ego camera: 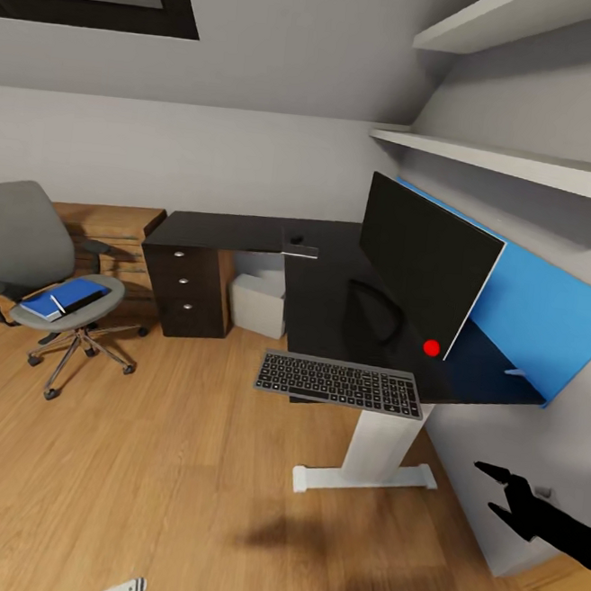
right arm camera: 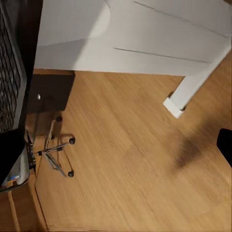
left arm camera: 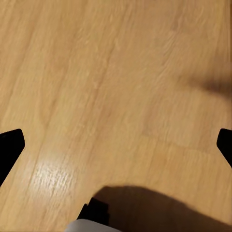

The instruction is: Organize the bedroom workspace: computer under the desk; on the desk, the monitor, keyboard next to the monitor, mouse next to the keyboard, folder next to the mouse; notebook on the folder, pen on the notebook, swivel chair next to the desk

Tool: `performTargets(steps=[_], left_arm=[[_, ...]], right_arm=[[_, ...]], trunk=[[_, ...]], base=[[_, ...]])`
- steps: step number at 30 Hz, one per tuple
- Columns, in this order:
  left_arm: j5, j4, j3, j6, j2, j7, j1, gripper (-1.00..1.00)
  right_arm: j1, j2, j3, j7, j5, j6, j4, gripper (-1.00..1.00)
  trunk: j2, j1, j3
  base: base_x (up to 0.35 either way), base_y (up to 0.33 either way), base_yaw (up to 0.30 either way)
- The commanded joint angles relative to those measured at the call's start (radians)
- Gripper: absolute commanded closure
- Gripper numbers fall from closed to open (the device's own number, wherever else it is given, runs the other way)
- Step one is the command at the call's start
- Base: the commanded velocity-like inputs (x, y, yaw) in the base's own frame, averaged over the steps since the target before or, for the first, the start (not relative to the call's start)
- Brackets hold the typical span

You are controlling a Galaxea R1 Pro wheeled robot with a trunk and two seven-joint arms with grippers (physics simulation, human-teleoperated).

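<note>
Keyboard (ego camera: 339, 384) overhanging desk (ego camera: 332, 290) edge, folder (ego camera: 65, 298) on swivel chair (ego camera: 37, 262)

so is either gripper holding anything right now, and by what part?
Nothing held. The right gripper is open in the air beside the desk; the left gripper is spread over bare floor, nothing between its fingers.

Keyboard (ego camera: 339, 384) before monitor (ego camera: 422, 263) on desk (ego camera: 323, 289); swivel chair (ego camera: 36, 270) left.
</note>
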Motion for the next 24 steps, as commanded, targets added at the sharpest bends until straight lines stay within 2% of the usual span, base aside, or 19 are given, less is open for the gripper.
performTargets(steps=[1, 4, 8, 20, 24], left_arm=[[0.004, 0.000, -0.003, 0.003, 0.000, 0.005, 0.000, -1.00], [-0.001, 0.008, -0.008, 0.000, -0.001, 0.005, 0.000, -1.00], [-0.003, 0.013, -0.010, -0.002, -0.001, 0.005, 0.000, -1.00], [-0.004, 0.031, -0.017, -0.003, -0.002, 0.005, 0.000, -1.00], [-0.005, 0.037, -0.045, -0.005, -0.002, 0.006, 0.000, -1.00]], right_arm=[[-0.001, 0.000, -0.003, 0.023, 0.018, 0.001, 0.002, -1.00], [-0.001, 0.000, -0.004, 0.085, 0.065, -0.029, 0.004, -1.00], [-0.001, -0.001, -0.004, 0.149, 0.094, -0.051, 0.006, -1.00], [0.001, -0.016, -0.006, 0.287, 0.109, -0.064, 0.010, -1.00], [0.001, -0.037, -0.005, 0.412, 0.117, -0.064, 0.042, -1.00]], trunk=[[-0.001, 0.000, -0.001], [-0.001, 0.000, -0.001], [-0.001, 0.000, -0.001], [-0.001, 0.000, -0.001], [-0.001, 0.000, -0.001]], base=[[0.000, -0.020, 0.000], [0.000, -0.012, 0.000], [0.000, -0.005, 0.000], [0.000, 0.000, 0.000], [0.000, 0.000, 0.000]])
